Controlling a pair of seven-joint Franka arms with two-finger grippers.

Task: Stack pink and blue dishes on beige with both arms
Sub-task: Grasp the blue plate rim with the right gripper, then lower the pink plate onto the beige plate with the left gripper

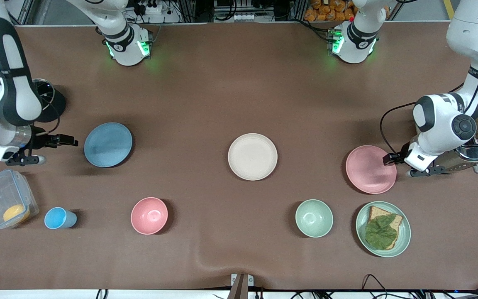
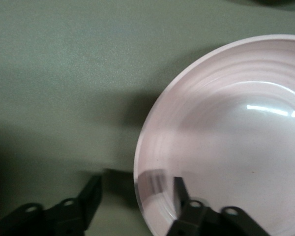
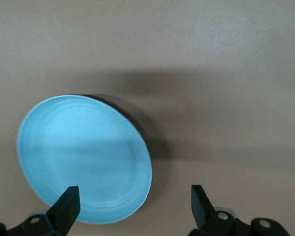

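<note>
The beige plate (image 1: pixel 252 156) lies at the middle of the table with nothing on it. Toward the right arm's end lies the light blue plate (image 1: pixel 108 144), and my right gripper (image 1: pixel 72 141) hangs open just off its edge. In the right wrist view one finger (image 3: pixel 69 202) is over the blue plate (image 3: pixel 83 157) and the other is over bare table. The pale pink plate (image 1: pixel 371 169) lies toward the left arm's end. My left gripper (image 1: pixel 388 159) is open at its rim. In the left wrist view its fingers (image 2: pixel 181 189) straddle the rim of the pink plate (image 2: pixel 231 142) without touching it.
Nearer the camera stand a blue cup (image 1: pixel 58 218), a deep pink bowl (image 1: pixel 149 215), a green bowl (image 1: pixel 314 218) and a green plate (image 1: pixel 405 238) with toast and lettuce. A clear container (image 1: pixel 6 204) sits by the right arm. A toaster (image 1: pixel 477 150) stands beside the left arm.
</note>
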